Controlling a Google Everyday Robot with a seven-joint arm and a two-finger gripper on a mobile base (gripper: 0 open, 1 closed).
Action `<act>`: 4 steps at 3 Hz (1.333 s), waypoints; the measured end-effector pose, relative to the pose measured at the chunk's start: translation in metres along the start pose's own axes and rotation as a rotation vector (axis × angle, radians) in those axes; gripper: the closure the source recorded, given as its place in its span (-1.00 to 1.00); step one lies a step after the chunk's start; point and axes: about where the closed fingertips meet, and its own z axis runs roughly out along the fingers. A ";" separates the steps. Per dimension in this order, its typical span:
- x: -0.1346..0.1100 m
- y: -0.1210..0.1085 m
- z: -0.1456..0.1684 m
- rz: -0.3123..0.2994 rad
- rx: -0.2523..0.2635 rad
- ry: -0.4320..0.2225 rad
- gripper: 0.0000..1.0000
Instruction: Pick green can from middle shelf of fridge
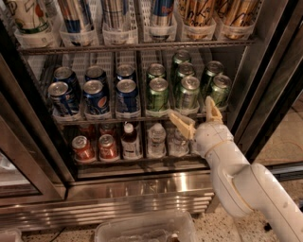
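Note:
The fridge (142,186) stands open with a shiny steel base. Its middle shelf (132,117) holds rows of short blue cans (96,98) on the left and green cans on the right. The front green cans (187,92) stand upright in white lane trays, with another (157,94) to their left and one (219,90) at the far right. My gripper (197,114) is open and empty, just in front of and slightly below the shelf's front edge, its two tan fingers (181,124) spread under the right-hand green cans. It touches no can.
Tall cans (116,14) fill the rack above. Bottles (156,139) and red cans (84,149) fill the rack below. The dark door frame (265,90) runs close on the right of my arm. A clear plastic bin (142,229) sits on the floor in front.

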 end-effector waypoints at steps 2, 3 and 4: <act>0.006 -0.012 0.027 0.020 0.010 0.004 -0.54; 0.012 -0.016 0.037 0.021 0.017 0.014 -0.54; 0.016 -0.021 0.045 0.027 0.027 0.021 -0.54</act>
